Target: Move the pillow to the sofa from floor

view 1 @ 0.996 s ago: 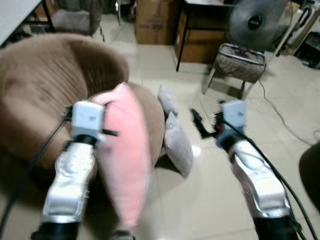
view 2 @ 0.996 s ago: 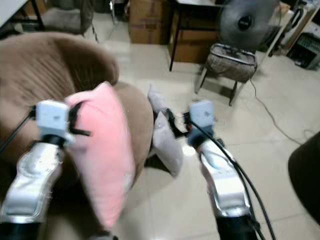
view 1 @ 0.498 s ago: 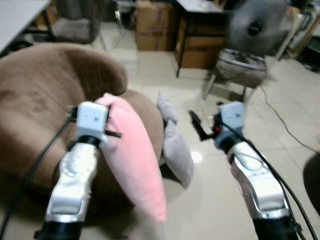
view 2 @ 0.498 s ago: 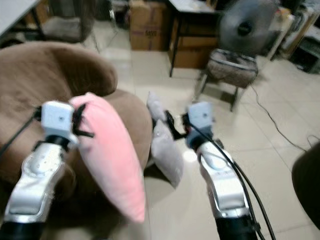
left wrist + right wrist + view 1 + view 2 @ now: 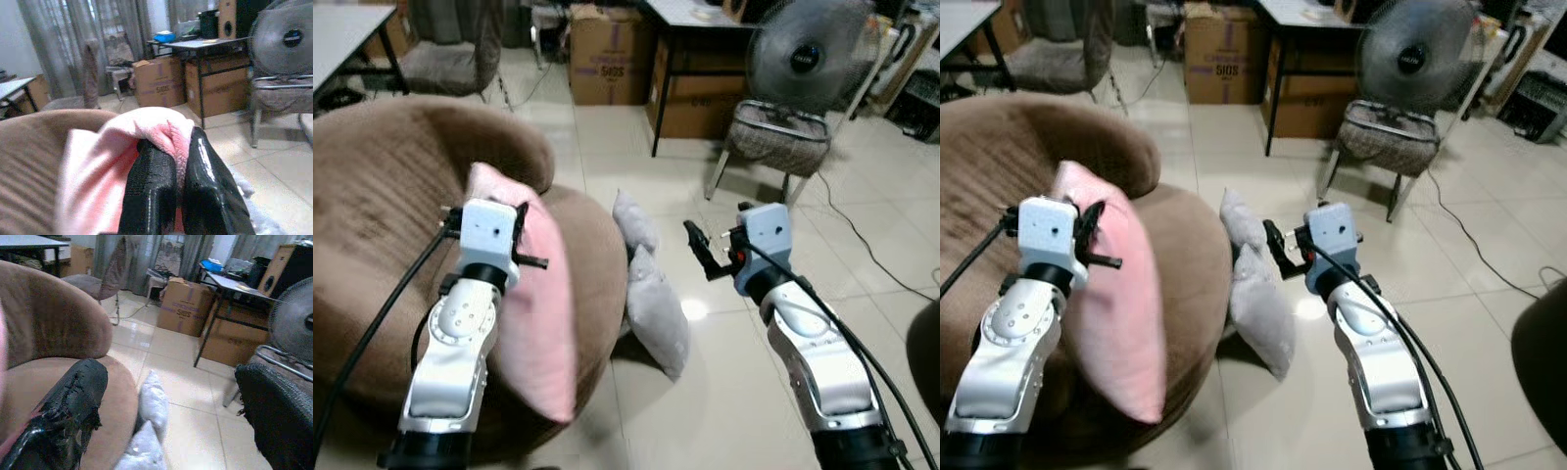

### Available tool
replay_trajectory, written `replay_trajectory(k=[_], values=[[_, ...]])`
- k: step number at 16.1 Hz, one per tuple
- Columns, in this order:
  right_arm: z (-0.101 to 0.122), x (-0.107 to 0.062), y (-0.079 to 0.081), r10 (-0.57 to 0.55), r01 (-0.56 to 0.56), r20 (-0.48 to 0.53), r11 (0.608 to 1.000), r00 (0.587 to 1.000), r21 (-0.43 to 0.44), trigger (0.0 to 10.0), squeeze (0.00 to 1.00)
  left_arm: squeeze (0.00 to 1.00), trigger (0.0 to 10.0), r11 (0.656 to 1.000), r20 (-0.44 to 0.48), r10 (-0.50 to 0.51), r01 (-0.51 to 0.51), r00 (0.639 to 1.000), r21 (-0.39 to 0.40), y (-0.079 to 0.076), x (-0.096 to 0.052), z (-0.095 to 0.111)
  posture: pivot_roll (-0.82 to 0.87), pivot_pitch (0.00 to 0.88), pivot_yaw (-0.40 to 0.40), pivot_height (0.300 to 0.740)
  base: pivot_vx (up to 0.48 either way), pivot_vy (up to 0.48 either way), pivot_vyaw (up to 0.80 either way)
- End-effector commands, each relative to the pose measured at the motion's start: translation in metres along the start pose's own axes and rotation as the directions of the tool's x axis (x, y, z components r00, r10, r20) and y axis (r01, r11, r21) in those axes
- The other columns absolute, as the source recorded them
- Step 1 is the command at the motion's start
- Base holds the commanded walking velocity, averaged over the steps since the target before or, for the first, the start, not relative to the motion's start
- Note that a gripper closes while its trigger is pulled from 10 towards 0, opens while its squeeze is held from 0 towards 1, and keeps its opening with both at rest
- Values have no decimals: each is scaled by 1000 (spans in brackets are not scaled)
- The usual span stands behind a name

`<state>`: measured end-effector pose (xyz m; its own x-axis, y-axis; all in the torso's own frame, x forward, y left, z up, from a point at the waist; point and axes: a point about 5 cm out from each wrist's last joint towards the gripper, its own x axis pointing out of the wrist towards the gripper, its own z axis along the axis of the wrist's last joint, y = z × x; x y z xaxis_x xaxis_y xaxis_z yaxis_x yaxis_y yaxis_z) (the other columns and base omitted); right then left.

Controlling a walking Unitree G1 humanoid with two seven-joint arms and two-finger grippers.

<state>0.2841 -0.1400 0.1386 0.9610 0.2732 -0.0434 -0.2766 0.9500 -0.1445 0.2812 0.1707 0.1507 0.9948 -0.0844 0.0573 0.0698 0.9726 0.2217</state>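
Glossy beige tiled floor (image 5: 607, 147); cardboard boxes (image 5: 604, 56) under dark desk (image 5: 690, 20); standing fan (image 5: 800, 57); padded chair (image 5: 778, 137); grey curtains (image 5: 102, 34).

Two pale grey cushions (image 5: 651, 294) lie on the glossy cream tiled floor (image 5: 862, 235). Beyond them stands a metal-framed chair with a patterned grey seat (image 5: 778, 137), a round grey electric fan (image 5: 803, 54) behind it. A brown cardboard box (image 5: 607, 54) sits beside a dark-legged desk (image 5: 680, 24).
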Motion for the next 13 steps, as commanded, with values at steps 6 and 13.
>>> replay_trajectory(k=[6,13], values=[[3,0,-6,-16,16,14,999,1000,-38,10000,0,0,10000,999,70,-39,39,997,0,-7,5,14,78,0,-53,740,302,0,400],[0,-2,-9,-45,45,7,999,999,-23,10000,0,0,10000,998,63,-62,61,996,7,-10,6,13,76,0,-47,740,302,0,343]])
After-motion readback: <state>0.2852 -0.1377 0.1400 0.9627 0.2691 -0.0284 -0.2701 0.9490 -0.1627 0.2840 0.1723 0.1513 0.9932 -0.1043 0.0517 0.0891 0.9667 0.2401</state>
